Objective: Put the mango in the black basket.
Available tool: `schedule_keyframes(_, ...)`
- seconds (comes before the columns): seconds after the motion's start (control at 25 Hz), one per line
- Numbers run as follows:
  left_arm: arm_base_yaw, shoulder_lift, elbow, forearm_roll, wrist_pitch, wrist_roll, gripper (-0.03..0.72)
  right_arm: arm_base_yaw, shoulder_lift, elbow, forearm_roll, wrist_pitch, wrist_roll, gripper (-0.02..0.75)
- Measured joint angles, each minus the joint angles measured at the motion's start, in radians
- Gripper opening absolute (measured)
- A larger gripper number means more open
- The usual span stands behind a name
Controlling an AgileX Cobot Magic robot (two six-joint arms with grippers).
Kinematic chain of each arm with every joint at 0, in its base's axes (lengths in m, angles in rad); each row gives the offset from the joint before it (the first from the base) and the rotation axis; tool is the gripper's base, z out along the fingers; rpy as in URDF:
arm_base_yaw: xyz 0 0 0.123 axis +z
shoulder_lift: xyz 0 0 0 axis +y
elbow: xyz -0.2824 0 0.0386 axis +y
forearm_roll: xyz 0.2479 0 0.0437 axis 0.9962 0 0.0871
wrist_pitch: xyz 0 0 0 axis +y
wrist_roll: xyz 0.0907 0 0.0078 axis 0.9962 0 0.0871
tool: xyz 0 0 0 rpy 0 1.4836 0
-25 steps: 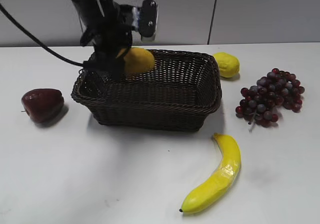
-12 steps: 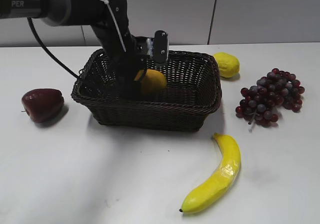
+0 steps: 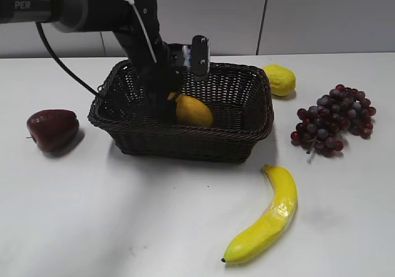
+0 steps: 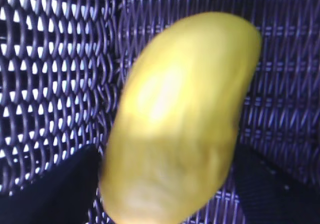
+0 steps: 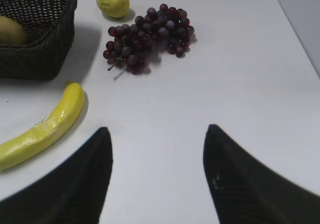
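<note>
The mango (image 3: 194, 111) lies inside the black basket (image 3: 185, 138), near the middle. My left gripper (image 3: 171, 104) reaches down into the basket just left of the mango. In the left wrist view the mango (image 4: 180, 119) is blurred and fills the space between the spread fingers of the left gripper (image 4: 167, 156), over the basket weave (image 4: 50, 59). The fingers look open around it. My right gripper (image 5: 157, 131) is open and empty over the bare table. The right wrist view also shows the basket (image 5: 45, 54) with the mango (image 5: 10, 30) in it.
A dark red apple (image 3: 52, 129) lies left of the basket. A lemon (image 3: 279, 79) lies behind its right end and purple grapes (image 3: 333, 119) to its right. A banana (image 3: 265, 218) lies in front at the right.
My left gripper carried the mango from above the basket's back left rim down into the basket. The mango now sits lower and further right, on the basket floor.
</note>
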Motion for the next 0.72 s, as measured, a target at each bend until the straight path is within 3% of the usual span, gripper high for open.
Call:
schedule_keyframes(0.12,0.000,-0.039,0.000,0.000,0.000,-0.018,0.650,0.000,0.000,0.000,0.000,0.000,0.000,0.449)
schedule_keyframes(0.28,0.001,-0.123,0.000,0.007,-0.008,-0.151,0.631,0.000,0.000,0.000,0.000,0.000,0.000,0.449)
schedule_keyframes(0.48,0.042,-0.238,0.000,0.057,0.000,-0.496,0.584,0.000,0.000,0.000,0.000,0.000,0.000,0.449)
schedule_keyframes(0.72,0.175,-0.349,-0.002,0.135,0.157,-0.843,0.571,0.000,0.000,0.000,0.000,0.000,0.000,0.449)
